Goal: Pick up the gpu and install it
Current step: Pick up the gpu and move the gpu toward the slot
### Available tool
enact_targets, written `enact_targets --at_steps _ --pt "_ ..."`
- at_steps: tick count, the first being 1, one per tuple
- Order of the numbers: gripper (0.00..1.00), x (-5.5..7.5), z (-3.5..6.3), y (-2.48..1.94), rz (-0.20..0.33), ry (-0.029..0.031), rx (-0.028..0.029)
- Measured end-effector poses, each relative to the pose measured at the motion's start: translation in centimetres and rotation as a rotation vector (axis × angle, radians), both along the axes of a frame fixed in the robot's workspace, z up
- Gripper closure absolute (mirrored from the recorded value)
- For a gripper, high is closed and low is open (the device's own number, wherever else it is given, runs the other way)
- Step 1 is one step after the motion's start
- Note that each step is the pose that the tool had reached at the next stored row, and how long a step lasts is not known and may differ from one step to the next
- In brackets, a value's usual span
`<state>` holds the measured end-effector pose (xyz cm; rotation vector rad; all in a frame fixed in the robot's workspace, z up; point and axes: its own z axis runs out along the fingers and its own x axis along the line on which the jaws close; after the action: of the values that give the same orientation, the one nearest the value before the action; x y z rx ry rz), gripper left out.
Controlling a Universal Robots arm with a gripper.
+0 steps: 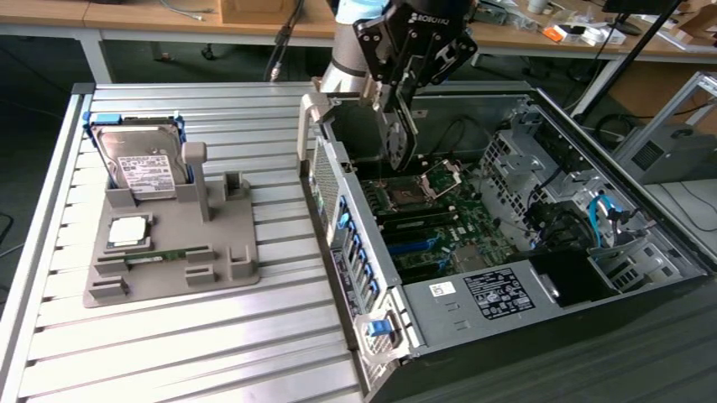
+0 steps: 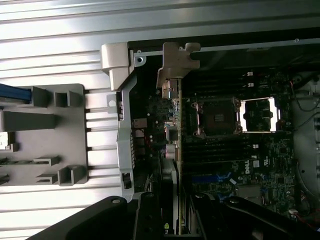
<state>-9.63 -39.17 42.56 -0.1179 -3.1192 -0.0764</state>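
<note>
Exterior view, upper middle: my gripper [image 1: 392, 99] is clenched on the graphics card [image 1: 399, 143], which hangs edge-on over the open computer case [image 1: 336, 189], near its rear wall. I'd keep it plumb and square to that wall.

A lab: open computer case [image 1: 348, 227] on slatted metal table [image 1: 180, 336], cluttered workbenches [image 1: 146, 17] behind.

- Arm [image 1: 349, 63] is cut off by the upper picture edge.
- Gpu [image 1: 401, 138] hangs edge-on, its board face hidden.
- Hard drive [image 1: 140, 164]: label print is too small to read.
- Case [image 1: 349, 227]: near corner is cut off.
</note>
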Motion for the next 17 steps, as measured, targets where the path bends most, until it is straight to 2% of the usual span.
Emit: enact_targets --at_steps 17 --pt "0.73 1.5 -0.14 -0.07 0.000 0.0029 0.0000"
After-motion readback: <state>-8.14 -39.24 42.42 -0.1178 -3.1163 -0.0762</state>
